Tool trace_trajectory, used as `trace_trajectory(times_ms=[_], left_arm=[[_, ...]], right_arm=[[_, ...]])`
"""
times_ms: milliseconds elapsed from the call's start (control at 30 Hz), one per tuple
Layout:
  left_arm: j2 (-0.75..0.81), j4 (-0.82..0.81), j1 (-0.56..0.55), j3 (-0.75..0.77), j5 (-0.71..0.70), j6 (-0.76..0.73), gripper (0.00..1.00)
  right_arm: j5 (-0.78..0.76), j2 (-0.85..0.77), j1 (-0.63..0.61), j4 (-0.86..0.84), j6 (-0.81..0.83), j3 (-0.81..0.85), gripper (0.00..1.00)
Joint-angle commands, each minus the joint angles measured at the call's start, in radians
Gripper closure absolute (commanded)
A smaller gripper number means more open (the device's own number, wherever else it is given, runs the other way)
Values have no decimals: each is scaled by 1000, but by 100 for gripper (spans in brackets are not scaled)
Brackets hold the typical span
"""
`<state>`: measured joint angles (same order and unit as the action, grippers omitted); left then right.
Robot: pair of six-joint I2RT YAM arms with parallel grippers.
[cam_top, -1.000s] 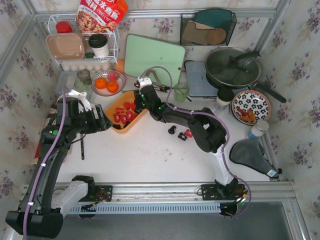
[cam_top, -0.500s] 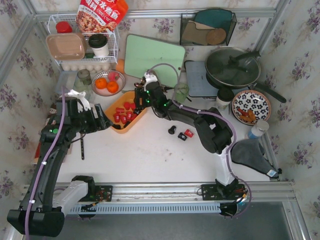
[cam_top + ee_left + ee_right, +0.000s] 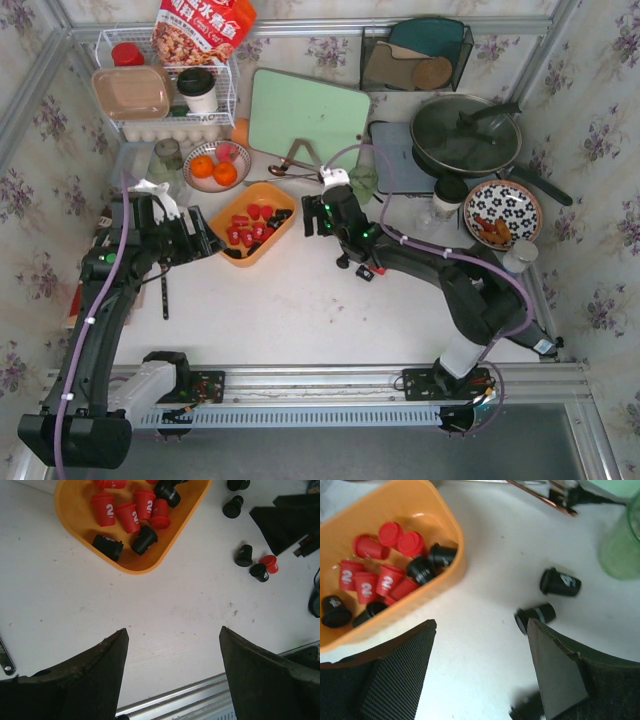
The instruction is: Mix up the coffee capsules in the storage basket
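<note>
The orange-yellow storage basket (image 3: 262,243) lies left of centre and holds several red coffee capsules (image 3: 241,227) and some black ones (image 3: 279,216). In the left wrist view the basket (image 3: 125,566) holds red capsules (image 3: 127,515) and black ones (image 3: 107,547). Five loose capsules (image 3: 365,270) lie on the table right of the basket, four black and one red (image 3: 270,562). My right gripper (image 3: 318,222) is open and empty, over bare table just right of the basket (image 3: 456,575), beside loose black capsules (image 3: 535,616). My left gripper (image 3: 207,243) is open and empty, left of the basket.
A green cup (image 3: 362,183) stands behind the right gripper. A bowl of oranges (image 3: 215,165), a green cutting board (image 3: 308,112), a white wire rack (image 3: 165,90), a lidded pan (image 3: 465,135) and a patterned plate (image 3: 502,212) stand along the back and right.
My right gripper has moved right, from over the basket's right end to the table beside it. The left arm has not moved.
</note>
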<state>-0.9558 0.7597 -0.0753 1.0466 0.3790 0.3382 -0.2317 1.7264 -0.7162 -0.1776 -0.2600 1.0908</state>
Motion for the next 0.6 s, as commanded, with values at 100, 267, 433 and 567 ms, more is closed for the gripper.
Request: trace_trajectory(times_ms=[100, 267, 433, 567], left_arm=[[-16, -22, 24, -2, 58, 16, 24], [-14, -24, 34, -5, 63, 16, 23], [-16, -27, 37, -8, 67, 19, 21], [-16, -26, 38, -9, 68, 20, 20]], right_arm=[[-80, -137, 0, 80, -50, -149, 20], [-92, -181, 0, 87, -101, -247, 20], [-101, -159, 0, 95, -123, -300, 21], [-99, -116, 0, 88, -131, -297, 26]])
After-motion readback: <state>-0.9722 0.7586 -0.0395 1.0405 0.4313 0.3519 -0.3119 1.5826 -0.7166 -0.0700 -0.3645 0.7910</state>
